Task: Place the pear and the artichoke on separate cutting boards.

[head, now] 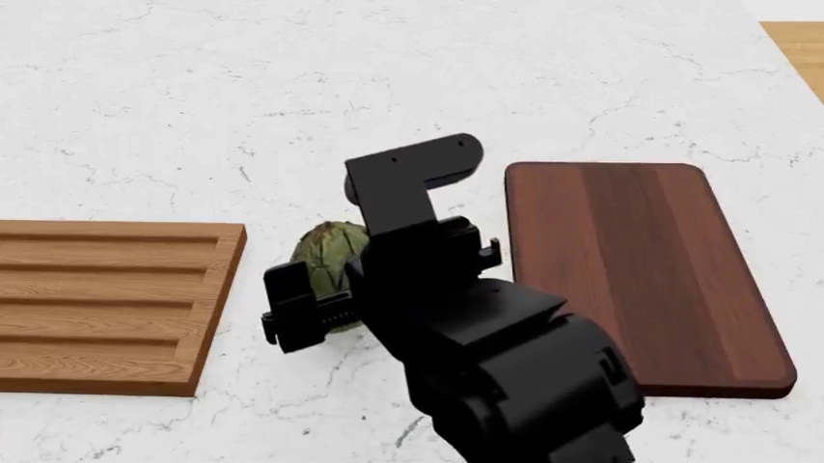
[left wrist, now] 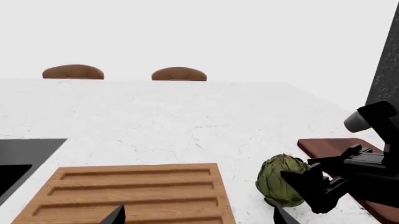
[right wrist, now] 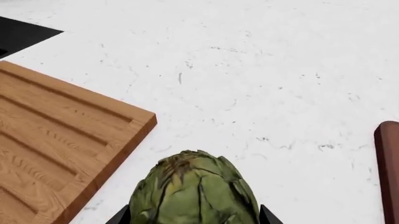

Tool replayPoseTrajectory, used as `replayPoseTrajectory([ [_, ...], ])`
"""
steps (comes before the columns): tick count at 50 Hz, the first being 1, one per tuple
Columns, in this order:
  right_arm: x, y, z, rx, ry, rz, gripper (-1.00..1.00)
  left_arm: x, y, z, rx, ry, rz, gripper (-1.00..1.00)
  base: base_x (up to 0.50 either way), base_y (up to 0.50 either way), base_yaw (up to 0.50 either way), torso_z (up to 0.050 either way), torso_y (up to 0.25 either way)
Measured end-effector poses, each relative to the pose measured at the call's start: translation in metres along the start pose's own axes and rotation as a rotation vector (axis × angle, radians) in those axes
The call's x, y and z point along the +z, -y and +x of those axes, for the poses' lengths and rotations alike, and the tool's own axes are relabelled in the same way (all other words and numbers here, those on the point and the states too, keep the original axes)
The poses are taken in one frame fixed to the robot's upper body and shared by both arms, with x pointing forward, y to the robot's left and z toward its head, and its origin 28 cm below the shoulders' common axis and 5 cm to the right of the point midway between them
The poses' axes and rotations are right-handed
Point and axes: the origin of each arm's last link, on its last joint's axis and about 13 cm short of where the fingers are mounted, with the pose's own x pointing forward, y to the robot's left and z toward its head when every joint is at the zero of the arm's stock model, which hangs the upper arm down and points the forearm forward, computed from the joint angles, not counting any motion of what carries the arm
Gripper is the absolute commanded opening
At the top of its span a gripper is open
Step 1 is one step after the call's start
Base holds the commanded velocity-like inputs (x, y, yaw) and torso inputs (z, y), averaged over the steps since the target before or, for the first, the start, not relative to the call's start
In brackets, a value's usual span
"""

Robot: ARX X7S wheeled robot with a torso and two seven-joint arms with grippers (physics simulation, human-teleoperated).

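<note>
The artichoke (head: 324, 258) rests on the white counter between the two cutting boards. My right gripper (head: 309, 301) is shut on it, one finger pressed on each side; it shows at the bottom middle of the right wrist view (right wrist: 194, 193), and it also shows in the left wrist view (left wrist: 281, 179). The grooved light-tan board (head: 110, 304) lies to its left, the dark reddish-brown board (head: 638, 270) to its right. Both boards are bare. My left gripper (left wrist: 199, 217) is open and empty, facing the light-tan board (left wrist: 137, 191). The pear is out of view.
A black sink (left wrist: 25, 156) is set in the counter beyond the light-tan board. Two brown chair backs (left wrist: 73, 72) (left wrist: 179, 74) show past the counter's far edge. A tan wooden surface (head: 801, 43) shows at the head view's top right corner.
</note>
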Motion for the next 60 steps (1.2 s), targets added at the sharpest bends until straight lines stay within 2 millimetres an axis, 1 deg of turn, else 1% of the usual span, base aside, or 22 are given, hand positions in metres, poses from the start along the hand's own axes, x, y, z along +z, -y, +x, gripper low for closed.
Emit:
replayPoseTrajectory([
  [8,0.001,0.004,-0.005,-0.029,0.004,0.005,-1.0,0.001,0.001,0.001,0.001,0.004,0.002,1.0,0.0,0.0,0.0,0.0,0.0],
  [13,0.01,0.012,-0.013,-0.079,0.041,0.004,-1.0,0.001,0.001,0.001,0.001,0.006,0.002,1.0,0.0,0.0,0.0,0.0,0.0],
  [24,0.035,0.036,-0.035,-0.205,0.142,-0.003,-1.0,0.001,0.001,0.004,-0.002,0.01,0.005,1.0,0.0,0.0,0.0,0.0,0.0],
  [31,0.042,0.056,-0.044,-0.301,0.181,0.008,-1.0,0.002,0.002,0.006,-0.005,0.013,0.006,1.0,0.0,0.0,0.0,0.0,0.0],
  [37,0.038,0.076,-0.047,-0.401,0.191,0.037,-1.0,0.002,0.002,0.007,-0.005,0.014,0.006,1.0,0.0,0.0,0.0,0.0,0.0],
  [47,0.023,0.108,-0.043,-0.546,0.158,0.111,-1.0,0.002,0.002,0.006,-0.002,0.012,0.007,1.0,0.0,0.0,0.0,0.0,0.0],
  [53,0.016,0.121,-0.034,-0.586,0.124,0.142,-1.0,0.002,0.002,0.005,-0.001,0.009,0.009,1.0,0.0,0.0,0.0,0.0,0.0],
  [60,0.01,0.128,-0.021,-0.594,0.082,0.161,-1.0,0.002,0.002,0.004,0.004,0.005,0.009,1.0,0.0,0.0,0.0,0.0,0.001],
])
